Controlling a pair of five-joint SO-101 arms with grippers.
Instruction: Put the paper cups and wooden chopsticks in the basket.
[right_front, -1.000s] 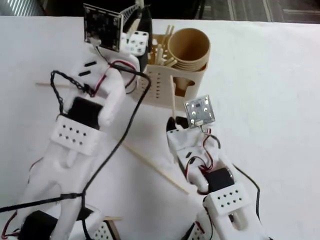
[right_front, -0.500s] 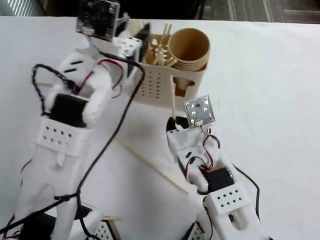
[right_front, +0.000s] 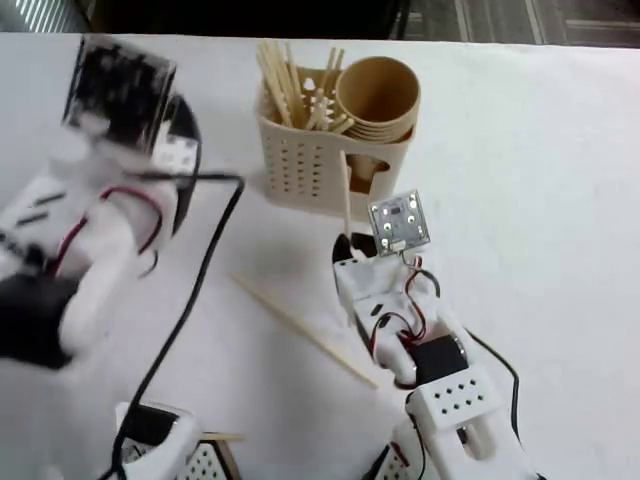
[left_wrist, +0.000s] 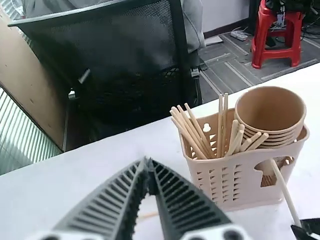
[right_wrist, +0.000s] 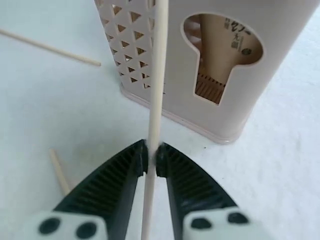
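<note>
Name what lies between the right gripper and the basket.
In the right wrist view, the chopstick clamped in the right gripper spans it, over bare table, toward the basket.

Sticks (right_front: 285, 85) and cups (right_front: 378, 95) crowding basket (right_front: 305, 170) top, right gripper (right_wrist: 151, 151) pinching a stick (right_wrist: 156, 75) before its near wall, table (right_front: 530, 180) lying open rightward.

Beige perforated plastic basket (right_front: 300, 170), 12 o'clock on the table: smooth, slight sheen. Stacked tan paper cups (right_front: 378, 95) inside: matt, kraft-like, rolled rims. Pale wooden chopsticks (right_front: 285, 85) at the basket's 9 o'clock side: bare, dull, unvarnished-looking. Thin pale wooden chopstick (right_wrist: 156, 75) pinched in right gripper (right_wrist: 151, 150): same raw wood, smooth. Black plastic on right gripper and left gripper (left_wrist: 148, 170): matt, ribbed inner faces. White table surface (right_front: 540, 200): matt, faintly grainy. White plastic arm shell (right_front: 450, 395), 5 o'clock: smooth, low gloss.
</note>
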